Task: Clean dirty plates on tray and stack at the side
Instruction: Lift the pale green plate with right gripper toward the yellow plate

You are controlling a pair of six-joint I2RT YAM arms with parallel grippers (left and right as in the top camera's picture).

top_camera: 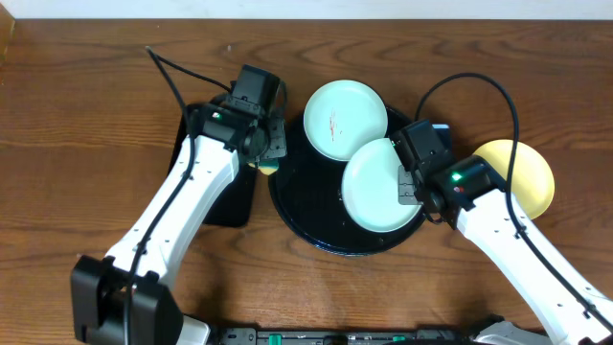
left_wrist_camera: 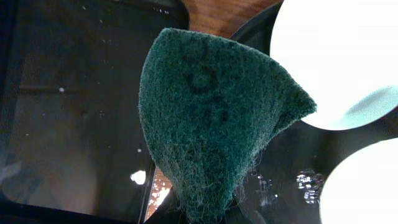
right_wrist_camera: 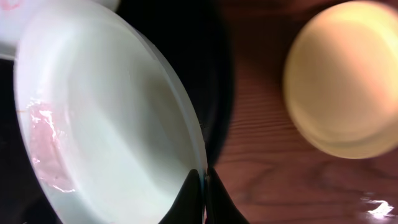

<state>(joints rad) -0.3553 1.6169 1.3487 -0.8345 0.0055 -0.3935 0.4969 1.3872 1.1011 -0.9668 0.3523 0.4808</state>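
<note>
Presently my right gripper (right_wrist_camera: 200,186) is clamped on the rim of one mint plate (top_camera: 378,184), over the right part of the round black tray (top_camera: 306,216); a pink smear shows on its face. The second mint plate (top_camera: 343,119), red-smeared at centre, lies at the tray's far edge. The yellow plate (top_camera: 522,177) sits on the table (top_camera: 96,96), right of the tray. My left gripper (top_camera: 271,153) is clenched on a green scouring pad (left_wrist_camera: 211,118) just beside the tray's left rim.

We see the smeared plate (top_camera: 343,120) and the lower plate (top_camera: 375,187) filling the tray's (top_camera: 306,206) top and right; its lower left lies bare. The yellow plate (top_camera: 527,172) blocks the wood beyond.
</note>
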